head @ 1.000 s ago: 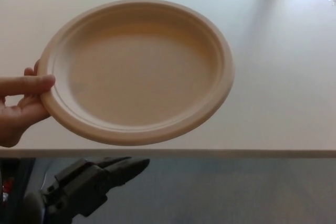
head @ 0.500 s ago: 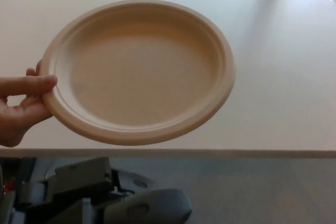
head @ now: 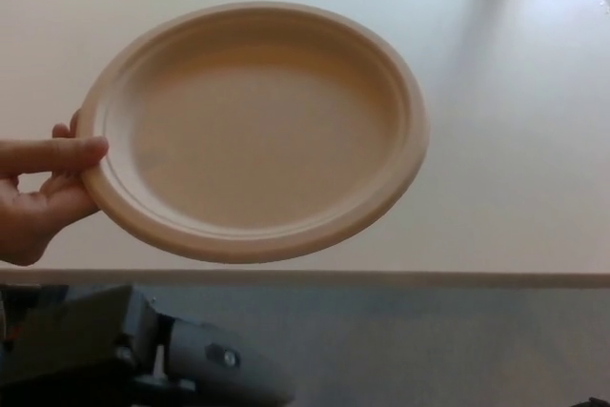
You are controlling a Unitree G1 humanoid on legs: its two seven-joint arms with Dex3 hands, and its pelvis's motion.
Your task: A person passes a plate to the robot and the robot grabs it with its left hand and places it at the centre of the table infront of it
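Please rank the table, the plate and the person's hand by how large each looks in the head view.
1. table
2. plate, though held nearer the camera, which inflates it
3. person's hand, partly cut off by the frame

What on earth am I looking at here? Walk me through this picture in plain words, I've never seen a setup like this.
This single picture comes from a camera on a humanoid robot's head, looking down at the work in front of it. The pale, cream-coloured table fills most of the view; its near edge runs across the lower part of the picture. Above it, a person's hand at the left edge holds a round, beige disposable plate by its rim, thumb on top, offering it to the robot. The plate is empty and tilted slightly. At the bottom left, the dark grey and black shape is part of the robot's left arm, below the table edge; its hand is not clearly visible. The right hand is out of view.
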